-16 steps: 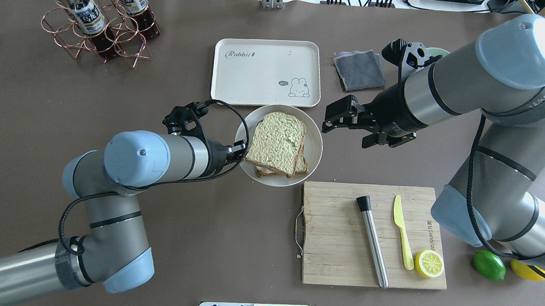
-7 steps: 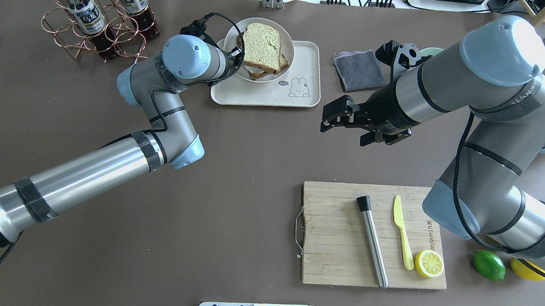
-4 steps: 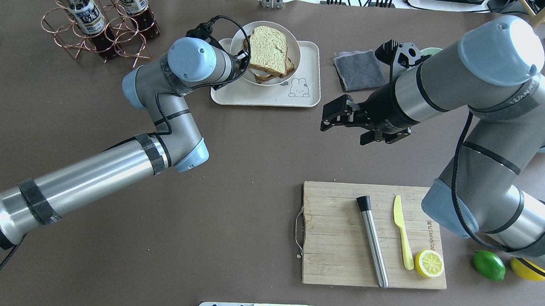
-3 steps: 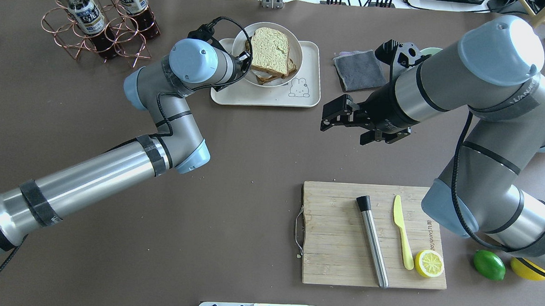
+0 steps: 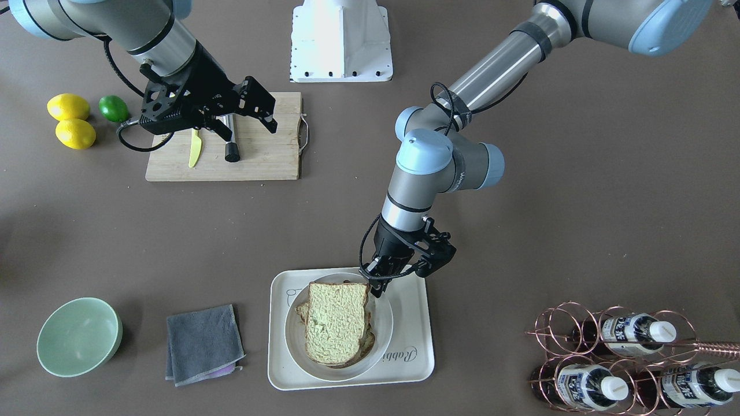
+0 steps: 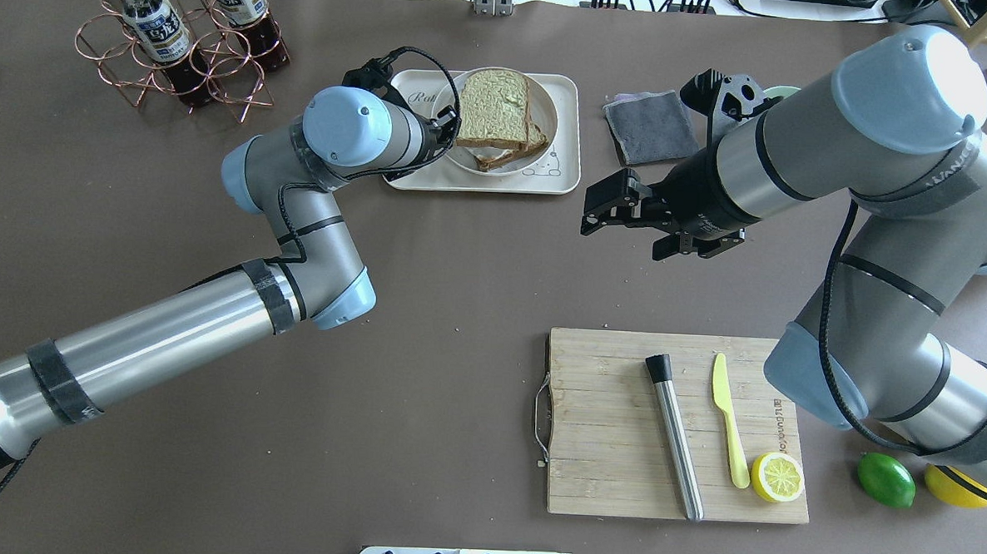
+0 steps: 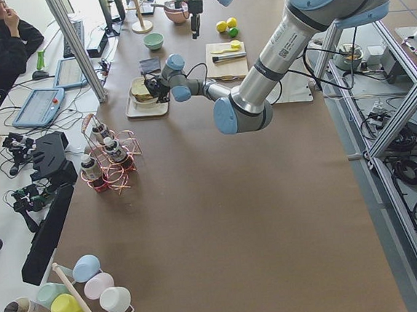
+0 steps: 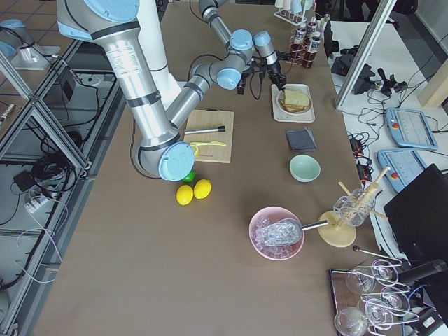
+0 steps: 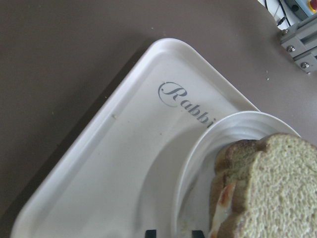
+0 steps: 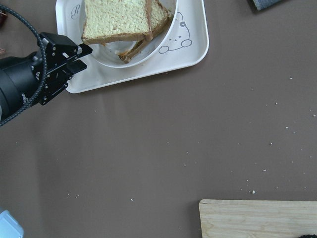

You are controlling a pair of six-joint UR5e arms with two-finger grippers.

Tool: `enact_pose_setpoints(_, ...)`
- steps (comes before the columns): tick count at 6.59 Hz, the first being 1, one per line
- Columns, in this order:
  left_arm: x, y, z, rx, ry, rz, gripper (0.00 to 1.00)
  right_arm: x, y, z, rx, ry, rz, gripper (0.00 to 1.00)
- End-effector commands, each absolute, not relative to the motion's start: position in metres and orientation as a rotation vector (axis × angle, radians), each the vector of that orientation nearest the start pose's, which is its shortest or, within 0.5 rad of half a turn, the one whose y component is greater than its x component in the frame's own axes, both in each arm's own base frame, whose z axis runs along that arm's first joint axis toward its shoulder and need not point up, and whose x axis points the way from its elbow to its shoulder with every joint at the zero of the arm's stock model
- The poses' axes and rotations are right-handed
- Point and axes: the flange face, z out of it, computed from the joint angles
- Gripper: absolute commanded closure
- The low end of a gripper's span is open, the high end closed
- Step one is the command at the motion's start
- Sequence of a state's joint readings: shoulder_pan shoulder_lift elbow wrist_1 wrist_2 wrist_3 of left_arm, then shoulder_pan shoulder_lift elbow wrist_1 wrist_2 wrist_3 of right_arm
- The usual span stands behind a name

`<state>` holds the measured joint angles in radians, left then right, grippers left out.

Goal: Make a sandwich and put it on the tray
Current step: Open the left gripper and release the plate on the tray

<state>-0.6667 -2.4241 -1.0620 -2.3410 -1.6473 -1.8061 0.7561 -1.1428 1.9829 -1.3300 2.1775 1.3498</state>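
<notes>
Placing step. Left gripper pinches rim of round white plate. Pale tan-green bread sandwich sits just beyond gripper, over cream-white rectangular tray. Right gripper wide, empty. Next, likely: seat plate, release.

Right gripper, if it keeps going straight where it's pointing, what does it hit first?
Probably bare table, between the tray and the cutting board. The right gripper angles down there, nothing in between, though depth is unclear.
</notes>
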Motion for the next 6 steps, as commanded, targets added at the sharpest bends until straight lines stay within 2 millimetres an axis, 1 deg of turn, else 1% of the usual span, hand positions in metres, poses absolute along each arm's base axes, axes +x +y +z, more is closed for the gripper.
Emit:
enact_pose_setpoints(1,0.52,-0.628,0.272,0.164,1.149,-0.75,0.03,-0.348,-0.442,0.201,0.021,-1.184,0.149,0.0)
enact_pose_setpoints(2,0.488,-0.636,0.275,0.13,1.168,-0.743,0.03,-0.338,-0.45,0.202,0.026,-1.184,0.163,0.0)
enact_pose_setpoints(3,0.451,-0.629,0.283,0.074,1.191,-0.717,0.03,-0.324,-0.459,0.202,0.049,-1.186,0.161,0.0)
enact_pose_setpoints(4,0.4,-0.62,0.288,0.023,1.194,-0.695,0.03,-0.302,-0.473,0.213,0.061,-1.17,0.163,0.0)
enact_pose_setpoints(5,0.357,-0.598,0.299,0.061,1.168,-0.61,0.03,-0.272,-0.49,0.238,0.082,-1.142,0.164,0.0)
enact_pose_setpoints(6,0.319,-0.584,0.315,0.127,1.077,-0.514,0.03,-0.232,-0.528,0.282,0.118,-1.088,0.131,0.0)
